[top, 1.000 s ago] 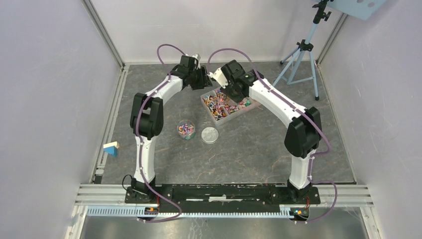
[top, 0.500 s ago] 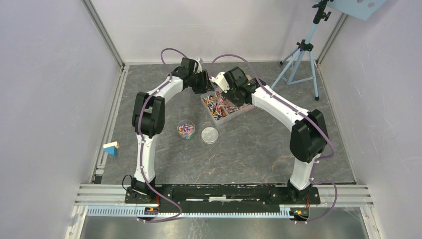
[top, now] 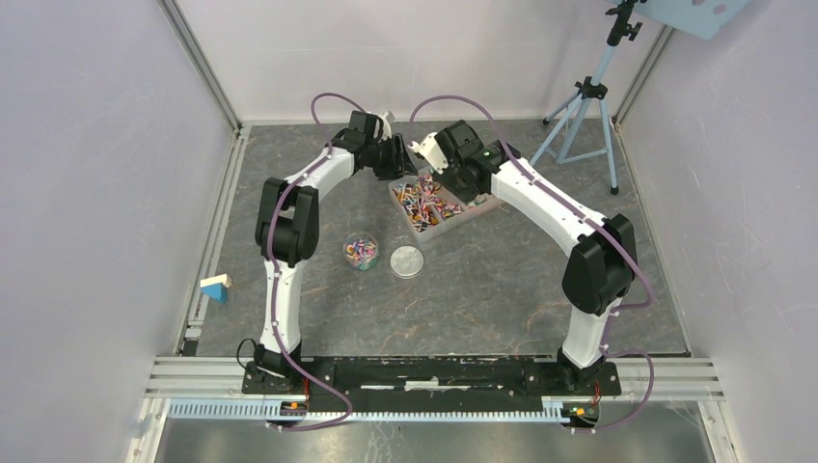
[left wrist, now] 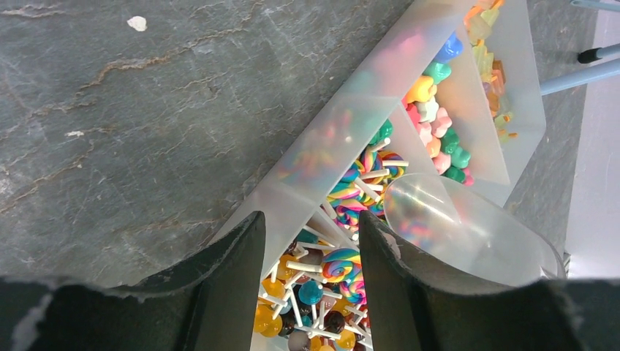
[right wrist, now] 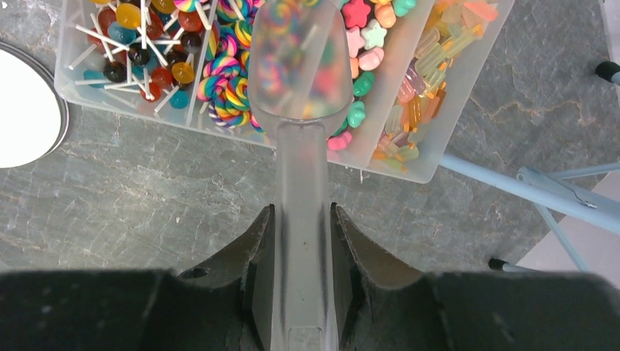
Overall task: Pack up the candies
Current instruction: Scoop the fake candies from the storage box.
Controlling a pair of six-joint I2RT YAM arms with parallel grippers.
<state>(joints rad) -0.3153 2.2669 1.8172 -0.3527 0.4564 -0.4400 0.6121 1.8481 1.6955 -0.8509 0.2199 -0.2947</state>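
The candies (top: 361,252) partly fill a small clear jar in the top view. More sweets lie in a clear compartment tray (top: 424,229): lollipops (left wrist: 336,267), pink and green shapes (right wrist: 365,44) and yellow gummies (right wrist: 428,66). My left gripper (left wrist: 311,241) is open, its fingers at the tray's back left corner over the lollipop compartment. My right gripper (right wrist: 302,212) is shut on the handle of a translucent scoop (right wrist: 300,62), whose bowl hangs over the tray's middle compartments. The scoop also shows in the left wrist view (left wrist: 453,227).
The round grey lid (top: 407,261) lies flat beside the jar and shows in the right wrist view (right wrist: 22,110). A blue tripod (top: 584,106) stands at the back right. A small coloured block (top: 216,286) lies at the left wall.
My left gripper has barely moved at the tray's edge. My right gripper has stayed in place with the scoop. Jar and lid have not moved.
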